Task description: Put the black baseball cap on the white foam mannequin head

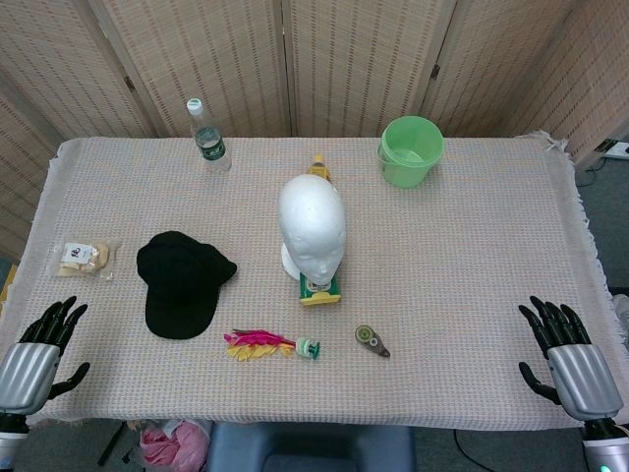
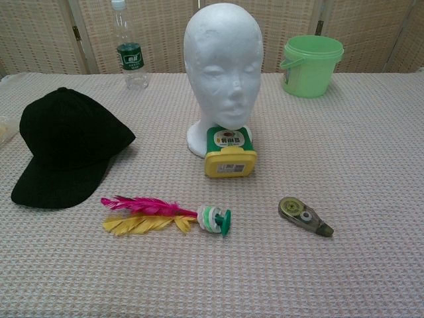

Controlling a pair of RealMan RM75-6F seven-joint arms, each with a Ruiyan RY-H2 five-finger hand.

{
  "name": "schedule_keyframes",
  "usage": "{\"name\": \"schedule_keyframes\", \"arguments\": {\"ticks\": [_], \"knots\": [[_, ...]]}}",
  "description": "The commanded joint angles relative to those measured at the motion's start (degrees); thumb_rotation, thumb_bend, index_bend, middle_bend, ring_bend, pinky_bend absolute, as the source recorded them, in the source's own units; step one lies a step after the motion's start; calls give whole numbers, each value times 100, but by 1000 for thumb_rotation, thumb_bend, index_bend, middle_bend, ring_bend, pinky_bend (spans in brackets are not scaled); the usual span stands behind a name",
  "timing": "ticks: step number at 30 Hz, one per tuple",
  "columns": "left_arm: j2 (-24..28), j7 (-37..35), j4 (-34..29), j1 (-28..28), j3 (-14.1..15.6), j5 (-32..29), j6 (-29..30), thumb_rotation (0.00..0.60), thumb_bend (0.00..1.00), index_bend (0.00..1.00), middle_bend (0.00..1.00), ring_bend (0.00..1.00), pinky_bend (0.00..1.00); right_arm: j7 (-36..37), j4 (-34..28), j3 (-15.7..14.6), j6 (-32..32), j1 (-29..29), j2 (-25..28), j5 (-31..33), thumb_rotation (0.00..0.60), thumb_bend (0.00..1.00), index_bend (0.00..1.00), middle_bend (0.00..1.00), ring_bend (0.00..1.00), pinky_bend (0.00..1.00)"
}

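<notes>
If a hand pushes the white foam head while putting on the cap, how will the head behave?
The mannequin head looks like light foam, so it probably slides or tips easily. It is tall on a small base, which adds to the tipping risk. The yellow-green container at its front may block forward sliding.

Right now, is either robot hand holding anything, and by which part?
Nothing is held. The left robot hand and right robot hand are both open at the table's near edge; the black cap lies untouched on the cloth.

labels on bottle (image 2: 130,56), box (image 2: 228,154), none legible
</notes>
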Motion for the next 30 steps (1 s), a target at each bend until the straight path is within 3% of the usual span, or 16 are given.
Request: {"name": "schedule_keyframes", "arguments": {"ticks": [1,7,14,21,30], "knots": [[-6,45,-28,27,-3,-15,25,600,298,39,40,14,235,28,4,-2,-45,29,9,-4,600,290,0,0,0,0],[-265,329,92,77,28,404,363,600,298,98,40,14,235,149,-5,-85,57,-10,85,-183,600,290,0,0,0,0],[-743,498,236,136,209,555,251,600,299,108,40,17,235,332,13,-160,319,-91,158,-474,600,297,0,0,0,0],[-1669,394,1273,105,257,853,324,600,299,101,73,64,234,394,42,-215,260,-40,174,-613,600,281,0,0,0,0],[-2561,88,2516,-146,5,987,514,600,298,221,257,138,238,434,28,-210,266,-8,182,-666,600,276,0,0,0,0]]}}
